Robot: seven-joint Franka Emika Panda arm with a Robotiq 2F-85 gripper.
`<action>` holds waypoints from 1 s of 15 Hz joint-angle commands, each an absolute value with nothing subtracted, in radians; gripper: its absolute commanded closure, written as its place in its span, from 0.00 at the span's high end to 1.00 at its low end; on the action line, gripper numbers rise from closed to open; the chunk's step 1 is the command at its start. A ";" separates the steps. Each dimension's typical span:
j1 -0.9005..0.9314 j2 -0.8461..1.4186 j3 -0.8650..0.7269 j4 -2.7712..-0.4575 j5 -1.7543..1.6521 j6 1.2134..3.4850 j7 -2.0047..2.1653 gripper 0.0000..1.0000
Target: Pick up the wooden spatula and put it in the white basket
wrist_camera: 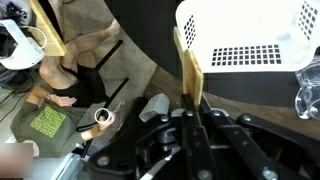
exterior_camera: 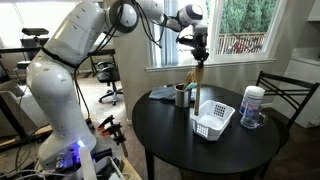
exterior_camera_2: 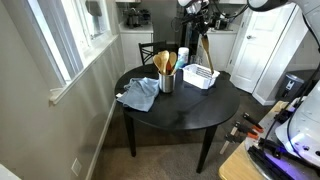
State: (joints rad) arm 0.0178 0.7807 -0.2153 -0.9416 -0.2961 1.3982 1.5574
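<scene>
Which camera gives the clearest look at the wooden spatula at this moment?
The wrist view: the wooden spatula appears large and sharp, clamped in the gripper, with the white basket next to it. In both exterior views the spatula is only a thin tan sliver hanging from the gripper.

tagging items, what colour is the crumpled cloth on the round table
Blue-grey crumpled cloth, clearest in an exterior view.

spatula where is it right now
In an exterior view the spatula hangs upright from the gripper above the table, between the cup and the basket.
</scene>
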 commanded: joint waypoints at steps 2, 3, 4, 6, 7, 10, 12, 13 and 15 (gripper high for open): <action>0.036 0.807 -0.213 -0.954 -0.335 1.505 1.530 0.05; 0.039 0.812 -0.211 -0.959 -0.336 1.532 1.529 0.04; 0.041 0.820 -0.210 -0.962 -0.335 1.552 1.529 0.05; 0.042 0.836 -0.207 -0.967 -0.326 1.576 1.532 0.04; 0.038 0.846 -0.205 -0.967 -0.316 1.570 1.536 0.04; 0.023 0.883 -0.207 -0.959 -0.297 1.513 1.549 0.05; 0.009 0.910 -0.208 -0.949 -0.287 1.476 1.561 0.05; 0.001 0.921 -0.207 -0.946 -0.280 1.462 1.563 0.05; -0.020 0.936 -0.199 -0.939 -0.255 1.437 1.563 0.05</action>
State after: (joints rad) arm 0.0087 0.9261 -0.2103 -0.9482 -0.3002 1.4825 1.5568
